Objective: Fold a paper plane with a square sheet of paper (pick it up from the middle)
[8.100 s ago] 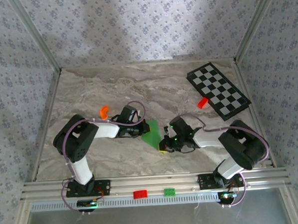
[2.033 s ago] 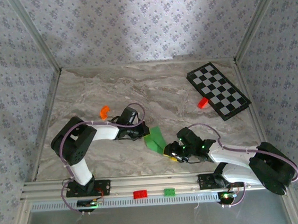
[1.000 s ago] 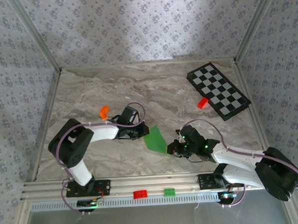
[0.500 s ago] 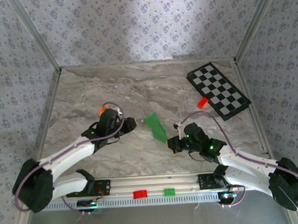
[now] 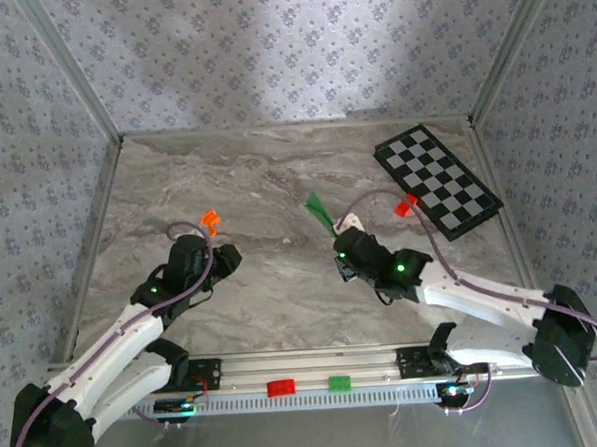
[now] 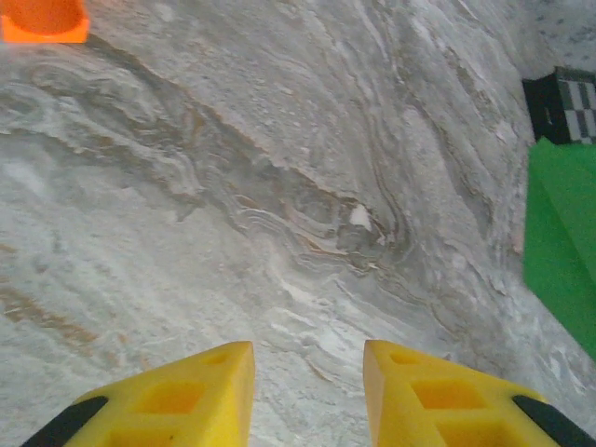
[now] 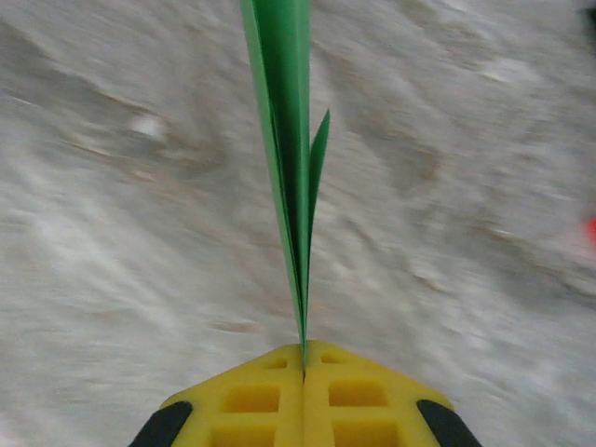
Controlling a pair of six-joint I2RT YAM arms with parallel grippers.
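— Where is the paper plane (image 5: 320,208) sitting?
— The right gripper (image 7: 304,358) is pinching one end, fingers clenched on it, holding it over the middle of the table (image 5: 276,175).
— And the left gripper (image 6: 307,372)?
— It is hovering well apart, fingers parted, grasping nothing.

Thin bright green paper, matt and sharply creased, makes up the paper plane (image 7: 284,140), pinched edge-on in the right gripper (image 7: 304,358). That gripper's yellow fingers (image 7: 251,396) look like moulded plastic, dull in finish, with recessed pockets. The left gripper (image 6: 305,363) shows the same yellow plastic. The bench (image 6: 279,186) has a smooth, marble-look top, veined grey and tan, with a soft sheen. The checkered board (image 5: 438,179) appears faintly glossy, though it is too distant to be sure. A pale, brushed-looking metal rail (image 5: 306,365) edges the bench. The right arm (image 5: 483,299) wears a smooth white plastic shell.
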